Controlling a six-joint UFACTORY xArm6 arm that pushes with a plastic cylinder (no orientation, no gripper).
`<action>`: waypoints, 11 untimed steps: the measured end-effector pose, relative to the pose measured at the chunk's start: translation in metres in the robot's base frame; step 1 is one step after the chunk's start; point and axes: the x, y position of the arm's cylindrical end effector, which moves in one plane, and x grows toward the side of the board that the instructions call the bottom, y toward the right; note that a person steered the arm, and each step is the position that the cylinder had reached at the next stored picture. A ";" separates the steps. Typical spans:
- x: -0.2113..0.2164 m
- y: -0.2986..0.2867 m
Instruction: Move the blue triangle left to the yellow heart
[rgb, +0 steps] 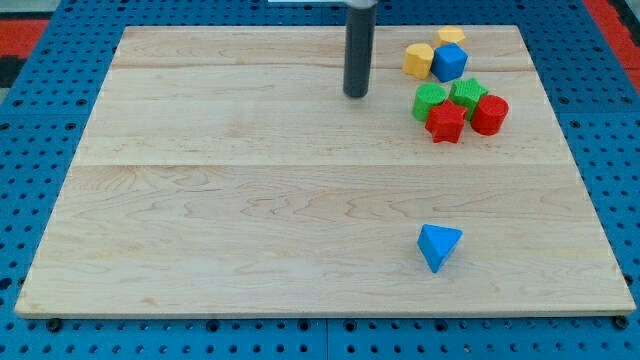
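The blue triangle (438, 245) lies alone on the wooden board near the view's bottom, right of centre. The yellow heart (419, 59) sits at the view's top right, touching a blue block (450, 62). My tip (356, 94) is at the end of the dark rod near the view's top centre, left of the yellow heart and far above the blue triangle. It touches no block.
A second yellow block (451, 36) sits behind the blue block. Below them cluster two green blocks (430, 100) (468, 93), a red star (446, 122) and a red block (490, 114). The wooden board (250, 220) rests on a blue pegboard.
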 end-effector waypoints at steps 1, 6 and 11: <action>0.056 0.018; 0.252 0.109; 0.083 0.062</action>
